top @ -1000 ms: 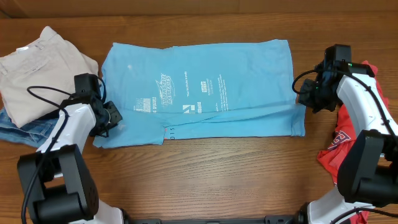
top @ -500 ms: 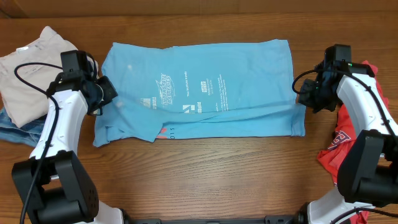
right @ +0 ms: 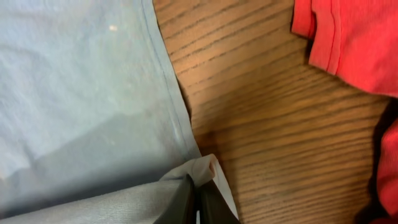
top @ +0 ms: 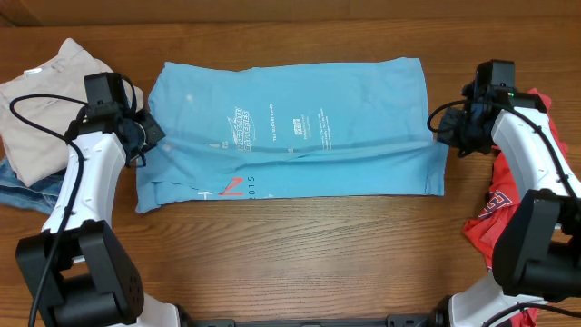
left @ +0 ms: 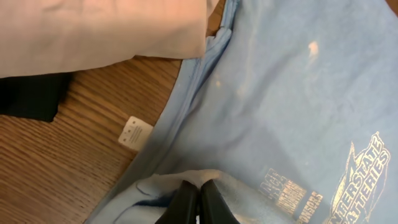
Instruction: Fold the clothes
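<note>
Roughly mid-fold on the first garment, I'd say. Sky-blue T-shirt [top: 345, 100] lies spread across the centre of the overhead frame on the wooden surface [top: 300, 254], long axis left-to-right, white print facing up.

Left gripper [top: 148, 136] is at the shirt's left edge, centre-left of frame. In its wrist view, bottom centre [left: 199, 199], the jaws are together, clamped on a small bunch of the blue fabric. Right gripper [top: 448, 138] is at the shirt's right edge, centre-right. In its own view, bottom centre [right: 198, 198], it's likewise pinched tight on a turned-up bit of hem, w/ bare wood just beside it.

A crease runs across the shirt btw the two grippers, approx halfway down. The band below it reads as a raised or doubled layer, w/ red letters [top: 232, 188] showing at lower left.

Done so far: shirt laid out and both ends gripped, lengthwise fold under way but not laid flat. Whether the sleeves are tucked in, can't tell.

Left to do, prob.: finish this fold, press it down, then cross-folds to a compact packet. After that the red T-shirt [top: 504, 200], crumpled at the right edge of frame, partly under the right arm and unfolded. It also shows in the upper right of the right wrist view [right: 348, 37].

Beige garment [top: 50, 100] is heaped at upper left over some denim [top: 27, 186], close to the blue shirt's left edge. It looks loosely piled, not neat. Can't tell if it's part of the job.
</note>
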